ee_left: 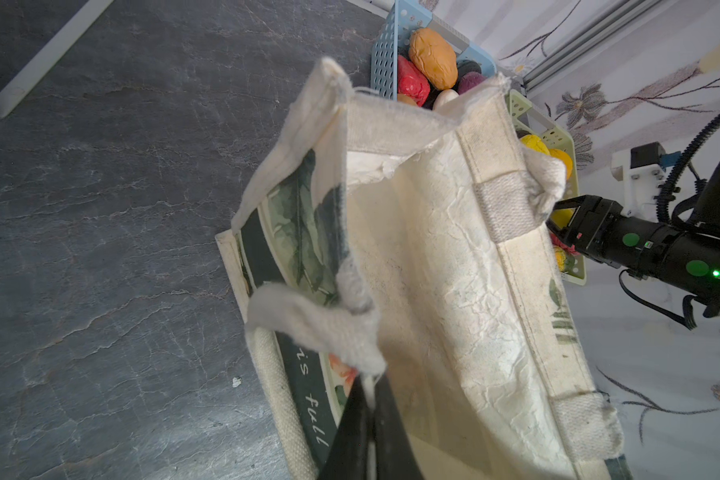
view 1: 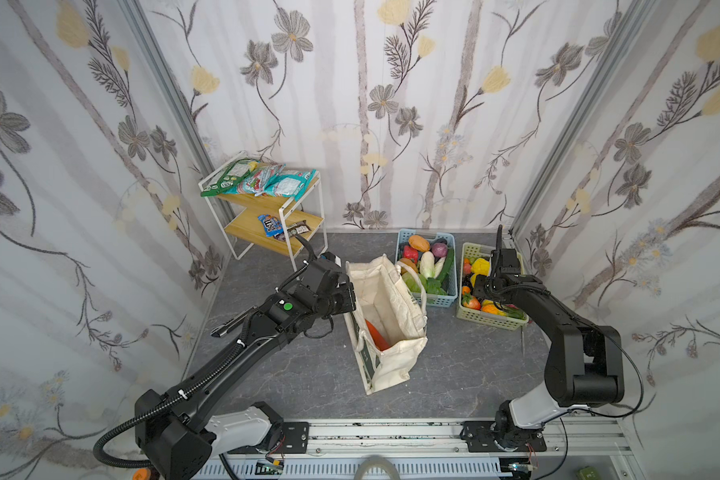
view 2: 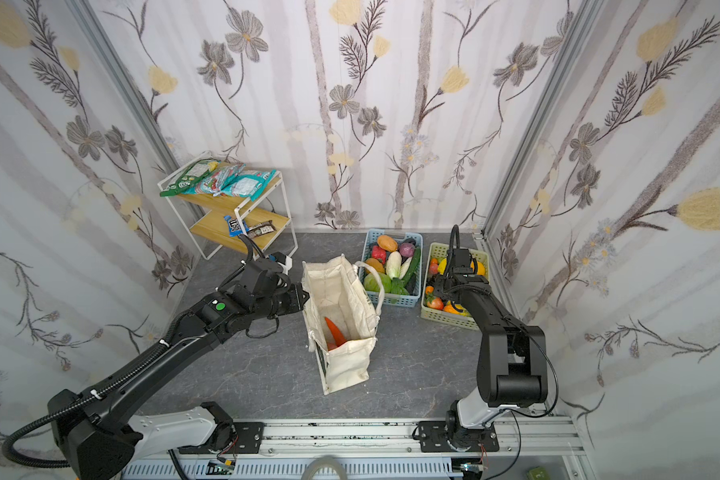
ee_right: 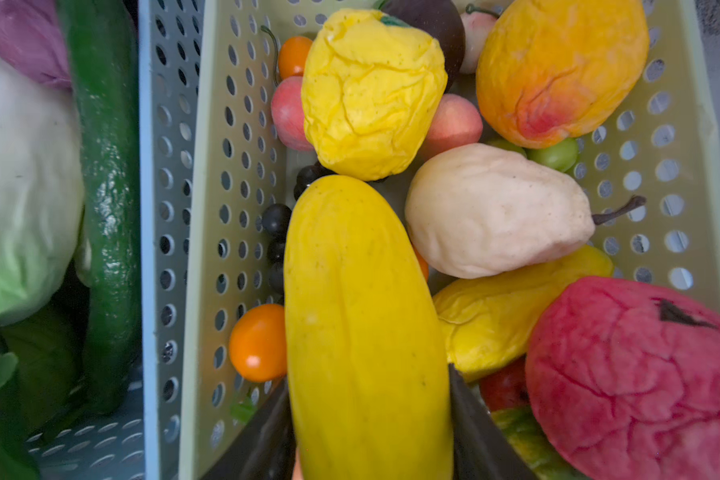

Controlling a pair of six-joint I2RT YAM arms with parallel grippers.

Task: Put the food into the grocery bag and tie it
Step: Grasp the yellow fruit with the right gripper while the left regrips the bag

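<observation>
While left claw (ee_left: 371, 382) sits pinched shut on the left rim of the grocery bag (view 1: 391, 361), centre frame, carrot (view 1: 376, 334) inside, right claw (ee_right: 368, 374) straddles a long yellow fruit (ee_right: 358, 291) in the pale green basket (view 1: 483, 321), right; blue basket (view 1: 441, 300) stands between the two.

Open bag (view 1: 375, 299), crowded right
Bare table (view 1: 292, 374) near and left; blue basket (view 1: 441, 300), green basket (view 1: 487, 321) (both packed) just right; shelf (view 1: 246, 226) far left.
</observation>
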